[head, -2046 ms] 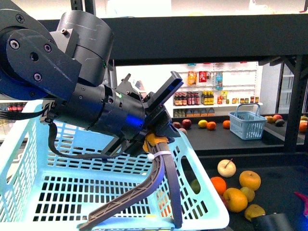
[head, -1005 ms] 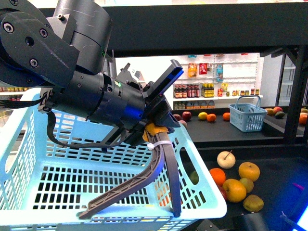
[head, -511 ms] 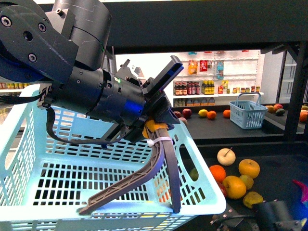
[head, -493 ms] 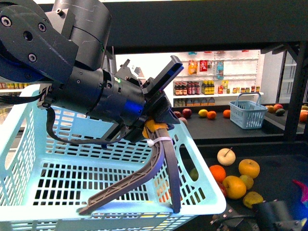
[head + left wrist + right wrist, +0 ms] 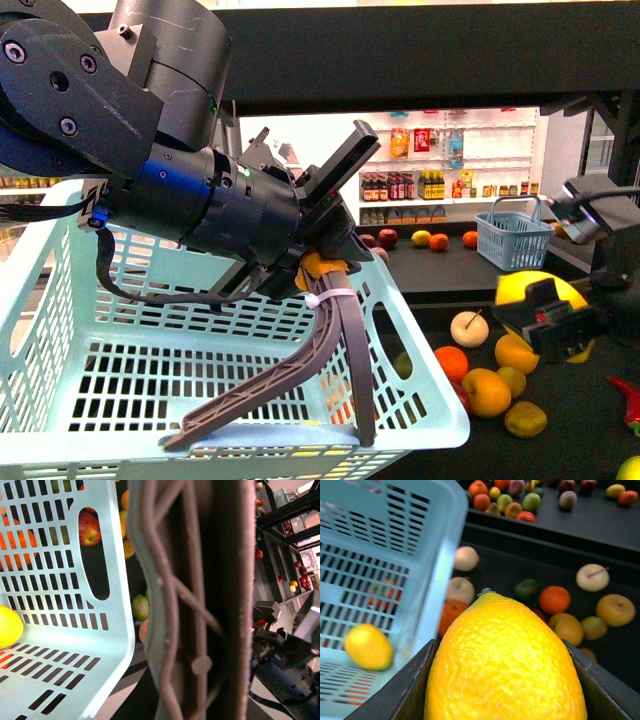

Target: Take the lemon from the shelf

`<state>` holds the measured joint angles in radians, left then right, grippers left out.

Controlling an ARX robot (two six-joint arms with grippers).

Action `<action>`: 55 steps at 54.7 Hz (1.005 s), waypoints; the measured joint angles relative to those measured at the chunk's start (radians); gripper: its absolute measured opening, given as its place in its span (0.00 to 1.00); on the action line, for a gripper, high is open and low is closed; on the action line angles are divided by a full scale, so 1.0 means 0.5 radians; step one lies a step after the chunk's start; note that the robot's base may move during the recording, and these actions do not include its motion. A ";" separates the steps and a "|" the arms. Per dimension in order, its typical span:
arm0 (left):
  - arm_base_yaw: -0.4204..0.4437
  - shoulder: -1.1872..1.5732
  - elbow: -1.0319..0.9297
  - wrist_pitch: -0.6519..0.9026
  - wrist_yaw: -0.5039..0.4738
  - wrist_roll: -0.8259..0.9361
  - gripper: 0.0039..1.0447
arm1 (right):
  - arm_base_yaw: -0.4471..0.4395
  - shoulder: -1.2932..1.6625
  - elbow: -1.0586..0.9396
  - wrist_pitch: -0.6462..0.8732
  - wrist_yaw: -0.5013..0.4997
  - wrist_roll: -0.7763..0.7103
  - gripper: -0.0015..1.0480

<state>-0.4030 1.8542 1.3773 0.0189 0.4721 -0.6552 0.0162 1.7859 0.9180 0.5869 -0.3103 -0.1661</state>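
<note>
Nearest my camera, the left hand (image 5: 322, 262) is clamped shut on the grey handle (image 5: 335, 350) of the pale blue basket (image 5: 420, 400). It holds the basket tilted up beside the shelf (image 5: 590, 400), I judge as a catch-bin for the fruit. One yellow fruit (image 5: 367, 646) already lies inside. Just past the basket's rim, the right hand (image 5: 506, 690) is closed part-way around the lemon (image 5: 505, 650), its jaws pressing either flank. The lemon is lifted clear of the dark tier, above the loose fruit there. The pick looks done to me, and the drop into the basket is what remains. Below lie an orange (image 5: 452, 362) and a pale round fruit (image 5: 470, 328), near each other. Farther back a small blue basket (image 5: 512, 255) stands on another tier, with white shelving of bottles (image 5: 440, 205) beyond.
</note>
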 joint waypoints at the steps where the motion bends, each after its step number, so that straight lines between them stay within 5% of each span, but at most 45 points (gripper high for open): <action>1: 0.000 0.000 0.000 0.000 0.000 0.000 0.11 | 0.012 -0.006 0.000 -0.002 0.001 0.012 0.62; 34: 0.000 0.001 0.000 0.000 0.002 0.000 0.11 | 0.538 0.182 -0.016 -0.013 0.182 0.282 0.62; 46: 0.000 0.001 0.000 0.000 -0.003 0.002 0.11 | 0.548 0.190 -0.004 0.040 0.219 0.358 0.93; 55: 0.002 0.001 0.001 0.000 -0.005 0.002 0.11 | 0.510 0.183 0.015 0.098 0.260 0.468 0.93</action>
<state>-0.4023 1.8545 1.3777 0.0189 0.4694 -0.6544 0.2710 1.8774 0.9257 0.6361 -0.1802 0.0681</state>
